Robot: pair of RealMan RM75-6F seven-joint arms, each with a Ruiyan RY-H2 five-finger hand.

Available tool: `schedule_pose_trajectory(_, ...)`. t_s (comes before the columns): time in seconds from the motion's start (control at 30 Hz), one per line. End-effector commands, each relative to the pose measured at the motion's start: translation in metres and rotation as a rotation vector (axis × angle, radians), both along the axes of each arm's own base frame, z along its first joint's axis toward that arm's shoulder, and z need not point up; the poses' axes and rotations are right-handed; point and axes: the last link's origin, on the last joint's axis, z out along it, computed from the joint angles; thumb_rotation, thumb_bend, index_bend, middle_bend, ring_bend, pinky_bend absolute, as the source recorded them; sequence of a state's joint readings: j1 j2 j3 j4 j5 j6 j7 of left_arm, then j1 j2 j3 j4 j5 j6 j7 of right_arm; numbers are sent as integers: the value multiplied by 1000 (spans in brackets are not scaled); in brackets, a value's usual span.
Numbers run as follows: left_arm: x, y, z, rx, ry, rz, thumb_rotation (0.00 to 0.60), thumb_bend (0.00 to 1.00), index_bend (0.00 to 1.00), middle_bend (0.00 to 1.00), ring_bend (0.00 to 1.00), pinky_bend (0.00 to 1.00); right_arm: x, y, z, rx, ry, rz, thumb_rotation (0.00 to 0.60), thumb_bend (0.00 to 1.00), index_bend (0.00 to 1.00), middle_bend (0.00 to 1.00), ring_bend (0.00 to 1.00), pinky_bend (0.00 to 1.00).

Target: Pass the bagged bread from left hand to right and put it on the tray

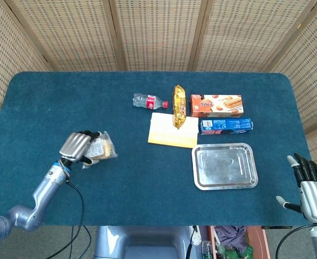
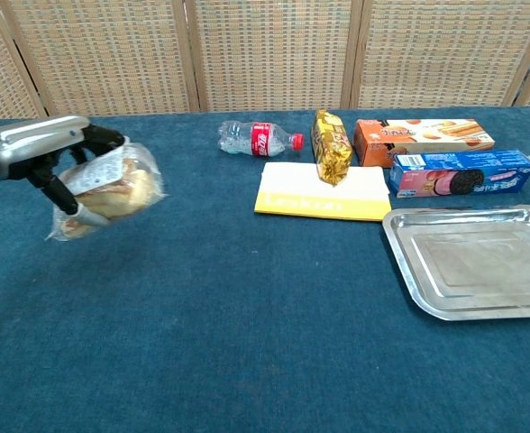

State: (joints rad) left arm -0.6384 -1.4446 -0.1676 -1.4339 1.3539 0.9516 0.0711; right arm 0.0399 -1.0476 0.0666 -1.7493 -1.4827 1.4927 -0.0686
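The bagged bread [image 1: 100,149] [image 2: 114,191], pale rolls in a clear bag, hangs above the blue table at the left, held by my left hand [image 1: 77,146] [image 2: 53,153], whose fingers wrap over the bag's top. The metal tray [image 1: 225,165] [image 2: 470,262] lies empty at the right front of the table. Off the table's right front corner my right hand [image 1: 309,186] stays open with fingers spread and nothing in it; the chest view does not show it.
Behind the tray lie a blue cookie box [image 1: 226,126], an orange biscuit box [image 1: 216,105], a gold snack bag [image 1: 179,106] on a yellow pad [image 1: 173,131], and a small Coca-Cola bottle [image 1: 150,101]. A wicker screen stands behind the table.
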Motion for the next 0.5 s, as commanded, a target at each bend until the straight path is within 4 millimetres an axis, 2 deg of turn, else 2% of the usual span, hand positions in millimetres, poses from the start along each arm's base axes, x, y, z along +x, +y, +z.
schedule_pose_trajectory(0.03, 61, -22, -10, -65, 54, -239, 600, 0, 327, 506, 327, 404, 0, -1, 0, 1, 1, -3, 600, 0, 0, 0, 0, 0)
schedule_pose_trajectory(0.2, 98, -20, -44, -97, 112, -309, 600, 0, 327, 506, 327, 404, -2, -1, 0, 1, 1, -14, 600, 0, 0, 0, 0, 0)
schedule_pose_trajectory(0.33, 107, -15, -66, -112, 132, -296, 600, 0, 318, 489, 327, 404, -4, -1, 1, -2, 0, -21, 600, 0, 0, 0, 0, 0)
schedule_pose_trajectory(0.37, 107, -14, -72, -120, 144, -289, 600, 0, 288, 448, 317, 397, -5, -1, 2, -2, 0, -24, 600, 0, 0, 0, 0, 0)
schedule_pose_trajectory(0.4, 107, -13, -77, -130, 153, -276, 600, 0, 195, 317, 246, 357, -5, -1, 2, -2, 0, -26, 600, 0, 0, 0, 0, 0)
schedule_pose_trajectory(0.43, 107, -12, -81, -141, 152, -260, 600, 0, 97, 167, 149, 271, -6, -1, 2, -1, 0, -28, 600, 0, 0, 0, 0, 0)
schedule_pose_trajectory(0.5, 112, -12, -82, -140, 100, -235, 600, 0, 0, 4, 8, 106, -7, -1, 2, 0, 1, -31, 600, 0, 0, 0, 0, 0)
